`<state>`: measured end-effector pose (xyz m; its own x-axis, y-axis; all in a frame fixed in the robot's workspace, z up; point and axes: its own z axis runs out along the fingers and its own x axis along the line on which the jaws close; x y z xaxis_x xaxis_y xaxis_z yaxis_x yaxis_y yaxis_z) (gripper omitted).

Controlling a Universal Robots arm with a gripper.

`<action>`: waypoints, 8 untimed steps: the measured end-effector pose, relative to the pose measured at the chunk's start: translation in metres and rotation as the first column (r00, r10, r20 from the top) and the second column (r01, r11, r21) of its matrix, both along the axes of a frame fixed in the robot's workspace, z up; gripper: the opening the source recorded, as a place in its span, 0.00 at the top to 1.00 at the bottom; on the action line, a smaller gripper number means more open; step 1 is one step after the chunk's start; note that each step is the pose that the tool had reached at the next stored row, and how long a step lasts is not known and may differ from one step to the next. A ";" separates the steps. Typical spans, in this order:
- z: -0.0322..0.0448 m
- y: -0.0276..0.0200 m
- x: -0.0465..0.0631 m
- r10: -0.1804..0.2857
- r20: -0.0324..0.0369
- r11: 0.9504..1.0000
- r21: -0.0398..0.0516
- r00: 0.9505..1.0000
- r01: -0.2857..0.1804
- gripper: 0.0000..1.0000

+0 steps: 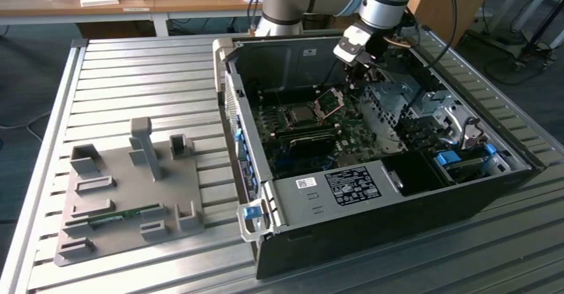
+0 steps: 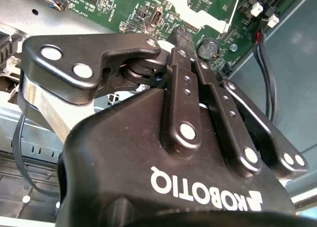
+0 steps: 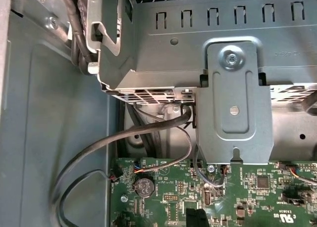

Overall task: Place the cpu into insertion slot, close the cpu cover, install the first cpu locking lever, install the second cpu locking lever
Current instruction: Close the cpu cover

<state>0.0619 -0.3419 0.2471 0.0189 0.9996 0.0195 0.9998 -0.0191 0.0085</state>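
**Fig.** Open PC case [image 1: 379, 208] lying on a slatted bench, arm reaching in from above.

**Risk (judged):**
- The cpu cover [image 1: 329, 102] stands tilted up on its hinge, just beside the insertion slot [image 1: 284, 117] on the exterior view's right. A push landing off-centre or at a poor angle could skid off the thin frame, then bend it or scrape the motherboard [image 2: 124, 9].
- Loose black cables [image 3: 99, 152] loop near the board edge in the first wrist view, close to the dark fingertip [image 3: 195, 218]. A snag there could drag a connector.
- If the chip isn't seated flat, load on the cover could crush the slot contacts.

**cpu** [image 1: 300, 113]: a greyish square shows inside the slot in the exterior view, prob. the chip already laid in. How well it's seated can't be judged.

**Gripper** [image 2: 179, 38]:
- The fingers are pressed together, w/ no gap visible btw. the tips in the second wrist view, and nothing is seen pinched.
- In the exterior view the gripper [image 1: 368, 66] hangs above the board near the drive cage, apart from the cover and above it, touching nothing as far as shown
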 end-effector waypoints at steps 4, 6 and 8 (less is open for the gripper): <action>-0.0035 0.0000 0.001 0.000 0.000 1.000 0.000 1.000 0.000 0.89; -0.0050 0.0000 0.001 0.000 0.000 1.000 0.000 1.000 0.000 0.89; -0.0058 0.0000 0.001 0.000 0.000 1.000 0.000 1.000 0.000 0.89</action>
